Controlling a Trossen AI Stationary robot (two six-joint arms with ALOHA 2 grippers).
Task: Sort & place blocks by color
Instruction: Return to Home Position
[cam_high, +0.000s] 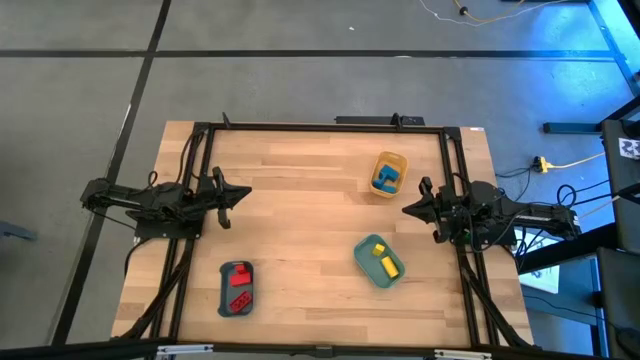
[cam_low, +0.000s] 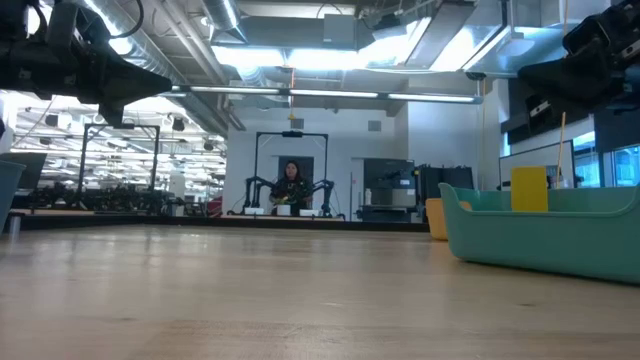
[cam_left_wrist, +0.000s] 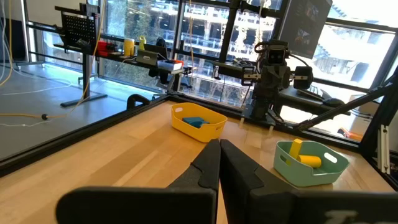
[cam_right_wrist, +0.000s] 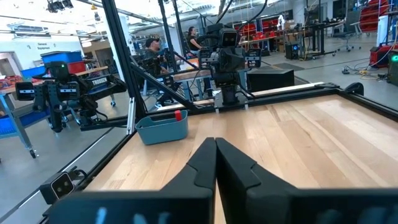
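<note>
Pale wooden desk (cam_high: 300, 220) inside a black frame, grey floor all round, open workshop beyond; one person (cam_low: 291, 185) stands far back in the low view.

- Three trays on the desk, all well apart.
- Yellow tray (cam_high: 389, 174), far side and right of centre: blue blocks (cam_high: 388, 177) inside. Exact count not readable.
- Teal tray (cam_high: 379, 261), near side on the right: yellow blocks (cam_high: 386, 262) inside, at least two. One stands upright above the rim in the low view.
- Slate-blue tray (cam_high: 237, 288), near side on the left: red blocks (cam_high: 239, 287) inside, seemingly two or three.
- No loose block shows on the bare wood in the high view.
- Left pincer (cam_high: 246, 193): at the left edge of the desk, raised off it, pointing inward. Fingers pressed together along a thin seam in its wrist view, nothing between them.
- Right pincer (cam_high: 406, 209): at the right edge, between the yellow and teal trays, raised. Fingers likewise together and holding nothing.

Assessment: each tray holds a single colour, so the sorting reads as finished. Nothing appears left to pick or place. Both arms sit at the desk's sides, clear of the trays, which looks like their resting posture or very near it. Any remaining work would be settling the arms, not handling blocks.
</note>
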